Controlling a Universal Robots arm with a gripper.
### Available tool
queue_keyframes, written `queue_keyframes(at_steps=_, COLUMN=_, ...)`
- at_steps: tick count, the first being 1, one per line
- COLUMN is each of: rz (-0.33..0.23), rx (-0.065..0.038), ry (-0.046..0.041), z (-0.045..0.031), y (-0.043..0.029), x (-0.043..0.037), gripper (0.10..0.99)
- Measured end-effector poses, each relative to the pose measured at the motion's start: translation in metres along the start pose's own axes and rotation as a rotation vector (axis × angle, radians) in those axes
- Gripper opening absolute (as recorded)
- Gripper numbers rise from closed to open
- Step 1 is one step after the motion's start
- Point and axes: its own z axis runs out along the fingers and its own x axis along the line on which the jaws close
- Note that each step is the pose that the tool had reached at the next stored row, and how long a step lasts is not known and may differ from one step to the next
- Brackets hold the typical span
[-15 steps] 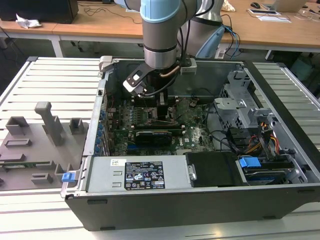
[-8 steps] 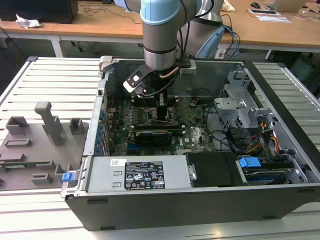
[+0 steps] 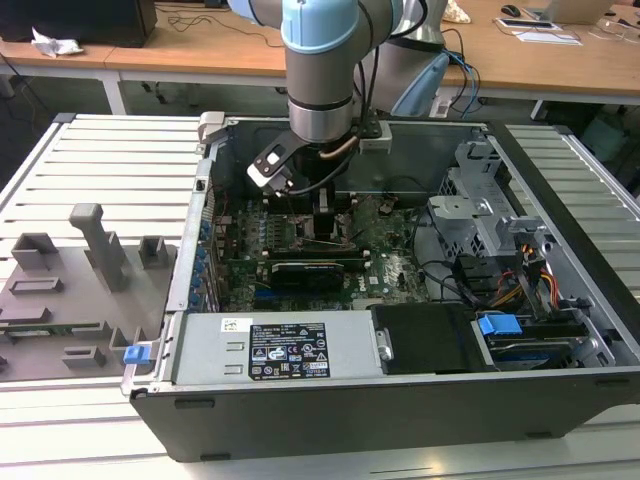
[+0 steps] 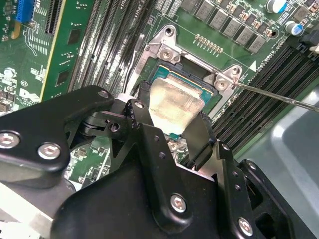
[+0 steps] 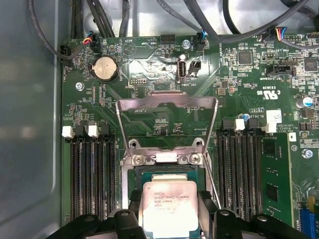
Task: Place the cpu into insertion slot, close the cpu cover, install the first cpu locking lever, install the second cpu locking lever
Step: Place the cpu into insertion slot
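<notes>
Memory slots (image 5: 89, 174) are crowding both sides of the claw (image 4: 174, 110) clamping the cpu (image 5: 169, 201); the open cpu cover (image 5: 167, 99) is standing just beyond it.

My claw (image 4: 174, 112) is matte black in the second wrist view, built of flat linkage plates pinned with round silver socket-head screws (image 4: 178, 202). It ends in two narrow black fingers (image 4: 202, 137). Above the claw my arm (image 3: 320, 60) is a thick silver-grey tube with pale blue joint covers. Just above the claw sit a black-and-white camera block (image 3: 270, 166) and a curving tan cable (image 3: 338, 148).
</notes>
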Motion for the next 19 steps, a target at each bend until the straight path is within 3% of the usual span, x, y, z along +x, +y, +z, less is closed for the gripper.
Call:
queue_keyframes(at_steps=9, rz=0.0, rx=0.0, ry=-0.0007, z=0.0033, y=-0.0004, x=0.002, gripper=0.529)
queue_keyframes(at_steps=11, rz=0.0, rx=0.0, ry=-0.0004, z=0.0034, y=-0.0003, x=0.002, gripper=0.541)
queue_keyframes(at_steps=12, rz=0.0, rx=0.0, ry=-0.0005, z=0.0034, y=-0.0003, x=0.002, gripper=0.604)
queue_keyframes(at_steps=19, rz=0.0, rx=0.0, ry=0.0007, z=0.0018, y=-0.0002, x=0.002, gripper=0.604)
